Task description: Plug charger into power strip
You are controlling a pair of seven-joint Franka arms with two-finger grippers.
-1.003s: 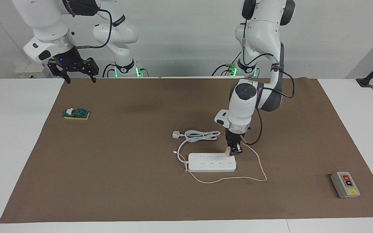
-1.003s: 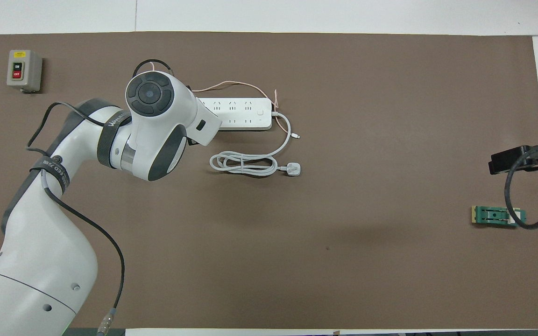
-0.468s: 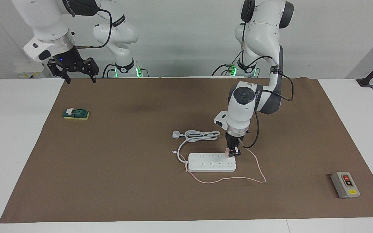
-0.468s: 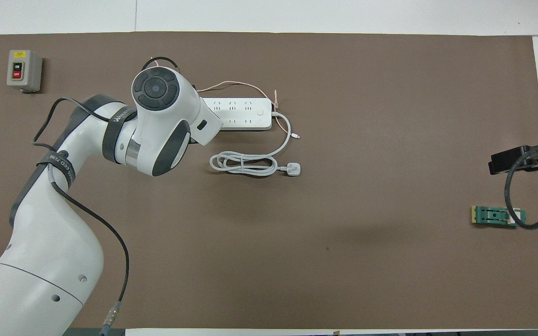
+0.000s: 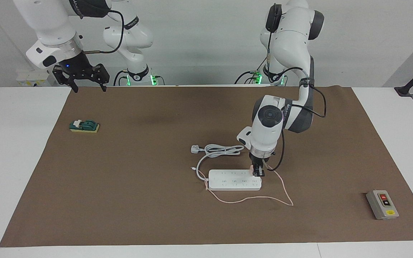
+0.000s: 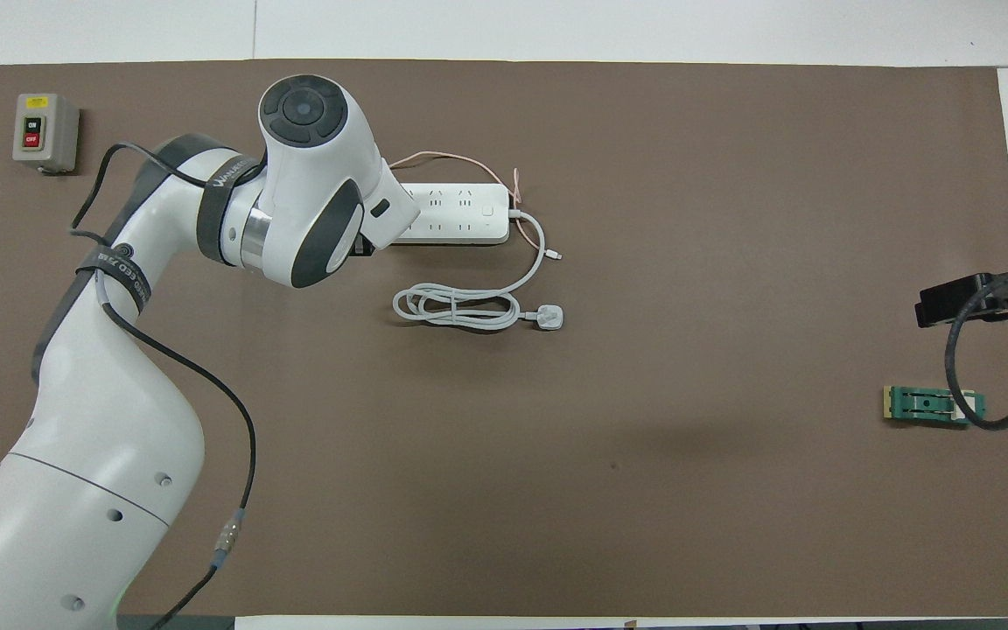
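Note:
The white power strip [image 5: 233, 180] lies flat near the middle of the mat; it also shows in the overhead view [image 6: 460, 224]. My left gripper [image 5: 257, 172] is shut on the small pink charger [image 5: 252, 170] and holds it down on the strip's end toward the left arm. The charger's thin pink cable [image 5: 264, 199] loops over the mat beside the strip. In the overhead view the left arm hides the charger and that end of the strip. My right gripper [image 5: 85, 85] is open and waits high over the mat's edge at the right arm's end.
The strip's thick white cord [image 5: 221, 150] and three-pin plug [image 5: 195, 148] lie coiled nearer to the robots than the strip. A grey box with red and black buttons [image 5: 382, 204] sits toward the left arm's end. A green block [image 5: 84, 126] sits toward the right arm's end.
My left gripper has stayed with the charger at the strip's end. The pink cable has shifted slightly. The right arm has not moved.

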